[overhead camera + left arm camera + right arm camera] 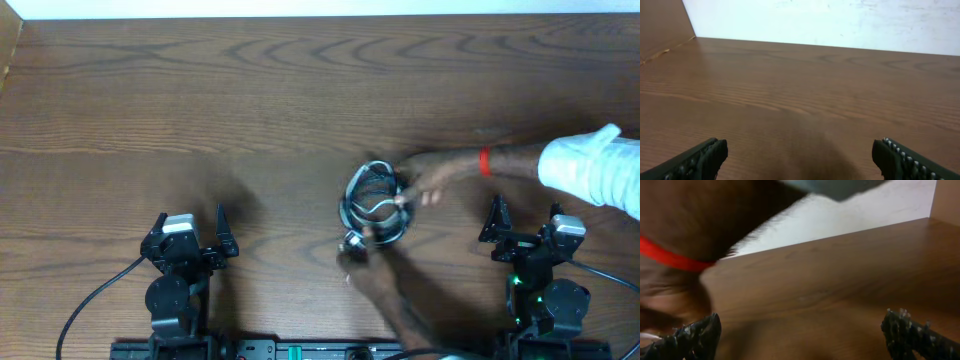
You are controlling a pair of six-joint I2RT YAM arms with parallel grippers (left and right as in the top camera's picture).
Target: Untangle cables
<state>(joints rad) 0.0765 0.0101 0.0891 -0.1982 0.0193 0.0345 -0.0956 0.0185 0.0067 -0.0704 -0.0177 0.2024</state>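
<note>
The cables lie in a tangled bundle of black cords with a white one, at the middle of the wooden table. A person's two hands are on the bundle and partly hide it. My left gripper stands open at the near left, well away from the bundle. In the left wrist view that gripper has only bare wood between its fingers. My right gripper is open at the near right, right of the bundle. In its own view this gripper holds nothing. Only the right wrist view shows a bit of the cables, at its lower left edge.
One arm with a red wristband and a white sleeve reaches in from the right, passing just beyond my right gripper. A second hand comes from the near edge. The banded arm fills the upper left of the right wrist view.
</note>
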